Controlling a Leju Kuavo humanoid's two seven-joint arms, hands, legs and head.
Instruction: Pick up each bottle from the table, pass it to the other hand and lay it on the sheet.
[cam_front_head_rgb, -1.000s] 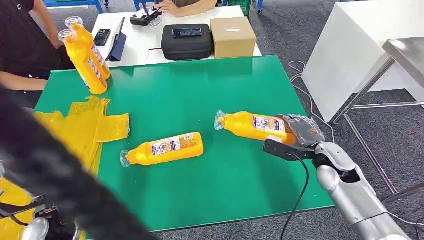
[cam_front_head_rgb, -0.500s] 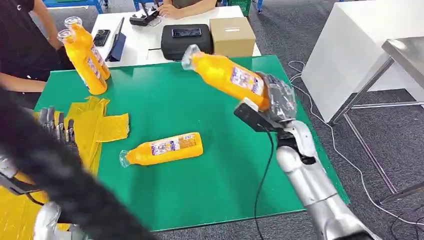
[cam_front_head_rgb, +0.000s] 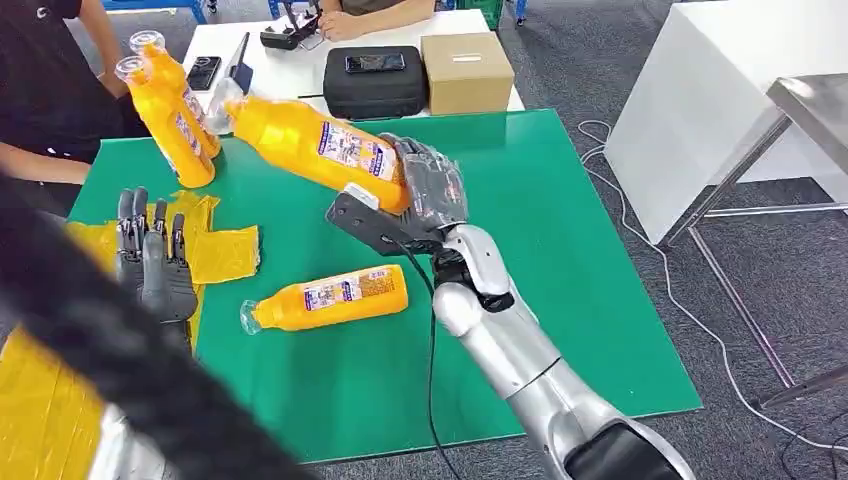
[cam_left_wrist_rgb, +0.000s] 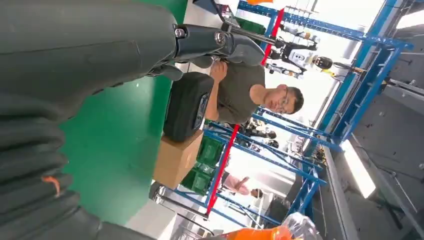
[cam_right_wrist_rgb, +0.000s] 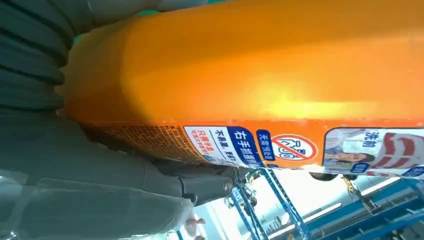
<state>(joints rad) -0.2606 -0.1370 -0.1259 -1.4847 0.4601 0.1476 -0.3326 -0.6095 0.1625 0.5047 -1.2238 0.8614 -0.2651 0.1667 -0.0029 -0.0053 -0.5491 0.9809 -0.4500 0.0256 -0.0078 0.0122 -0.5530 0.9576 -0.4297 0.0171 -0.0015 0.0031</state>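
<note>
While our right hand grips the base end of one orange bottle, that bottle hangs in the air over the green counter, tilted, w/ its clear cap end pointing up and toward our left side, near two more orange bottles standing at the far left corner. In the right wrist view the held bottle sits pressed right against the palm and grey fingers, label side facing the cam. Our left hand is raised over the yellow sheet, fingers straight, apart, pointing away from us, grasping nothing; it's well apart from the held bottle, lower and to the left of it. A second bottle lies flat on the counter betw. the two hands, cap end toward the sheet, just beside the sheet's edge but not on it. Behind the green counter a white table carries a black case w/ a phone on top and a cardboard box. A person in a dark top stands at the far left, and another person's hands rest at the white table's far edge.
</note>
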